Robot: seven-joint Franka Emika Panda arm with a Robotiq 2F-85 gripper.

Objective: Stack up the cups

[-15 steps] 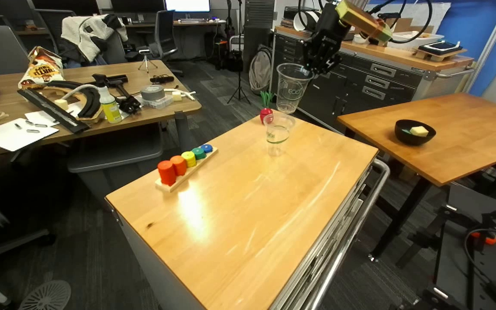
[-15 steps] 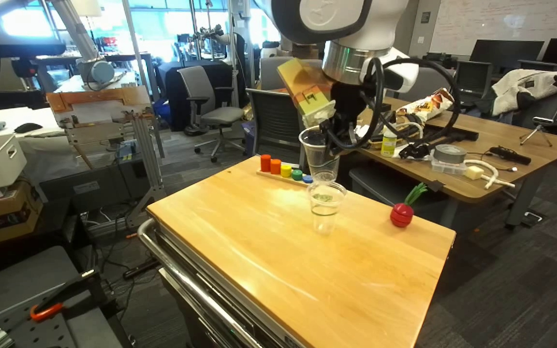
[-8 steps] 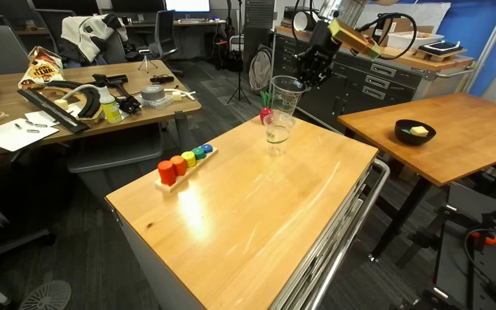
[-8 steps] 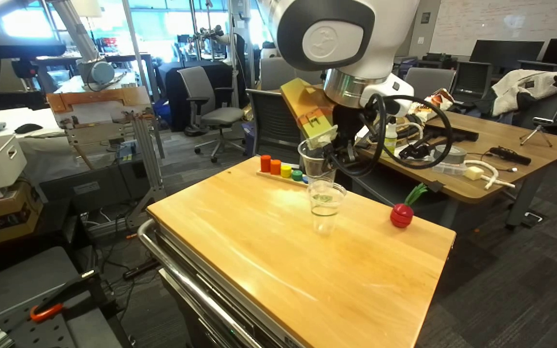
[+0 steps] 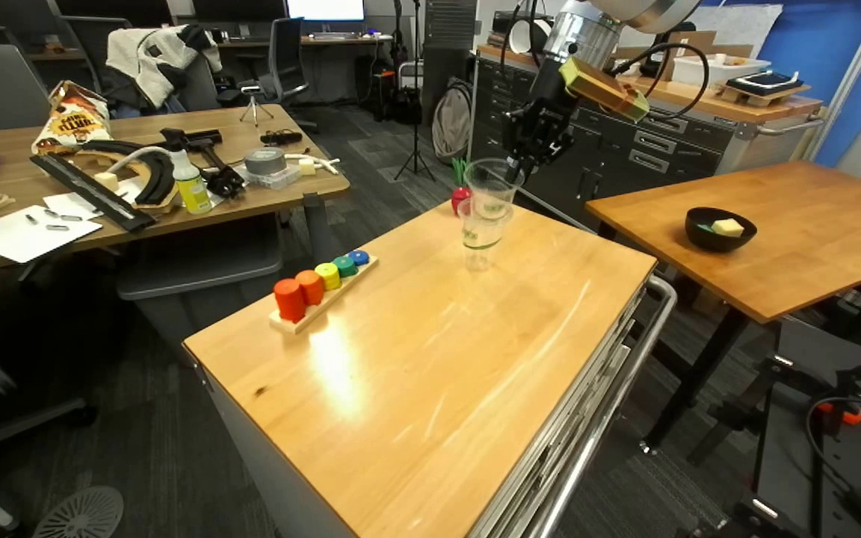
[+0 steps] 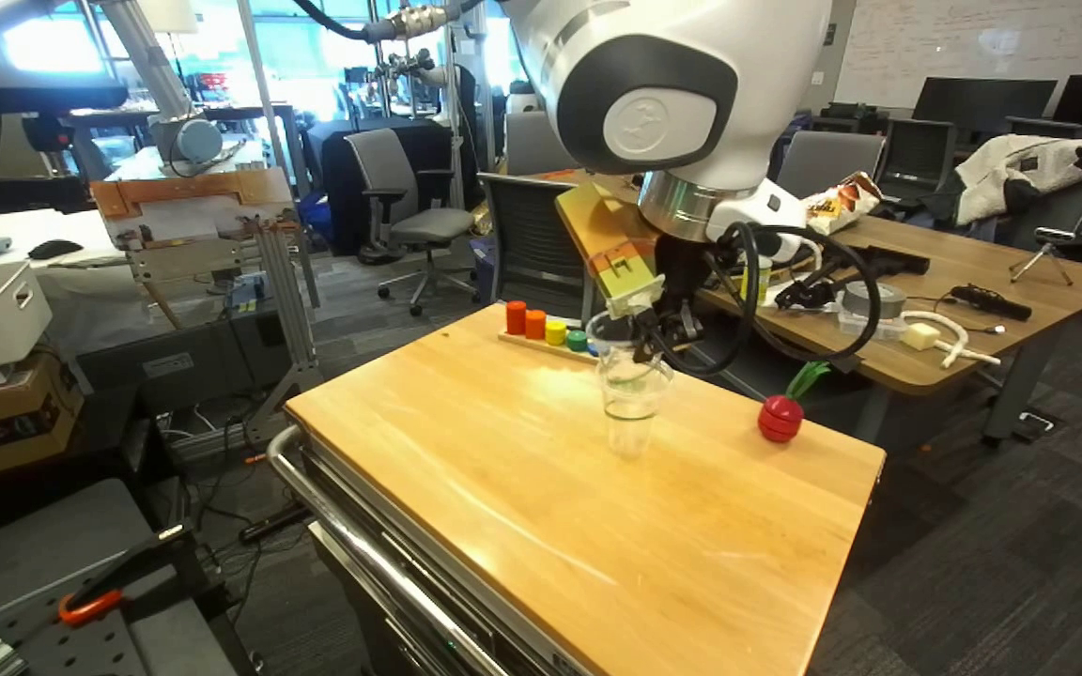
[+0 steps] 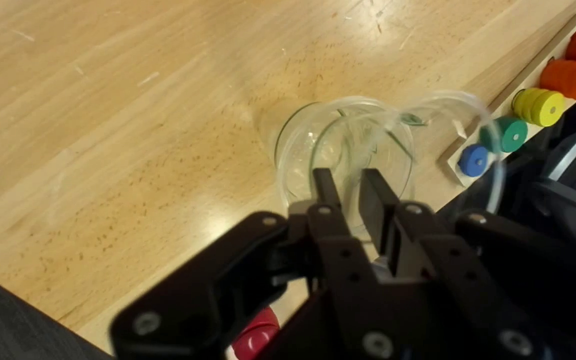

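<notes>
In an exterior view I have the upper cup (image 5: 489, 191) partly over and partly within the lower cup (image 5: 478, 245). They are clear, see-through tumblers, wide at the rim and narrowing to the base; the lower one shows a thin green band around its wall. The lower cup stands upright on the wooden top (image 5: 430, 373), mouth up, long axis vertical. The upper cup also has its mouth up; its rim sits above the lower rim and slightly to the right on my screen, its long axis close to vertical with a slight lean.

In an exterior view the radish (image 6: 780, 419) stands right of the pair, well apart, and the blocks (image 6: 555, 331) sit in a row behind and to the left. From here the upper rim is a little left of the lower one. Through so much clear plastic I can't make out how deep the upper base reaches.

In the wrist view I look down past my gripper (image 7: 350, 192) toward both mouths. The upper rim is blurred and lies right of the lower one, the cup's long axis slanting across my screen. The fingers (image 7: 375, 200) stand slightly apart, the upper cup's wall seemingly between them; I can't tell whether they pinch it.
</notes>
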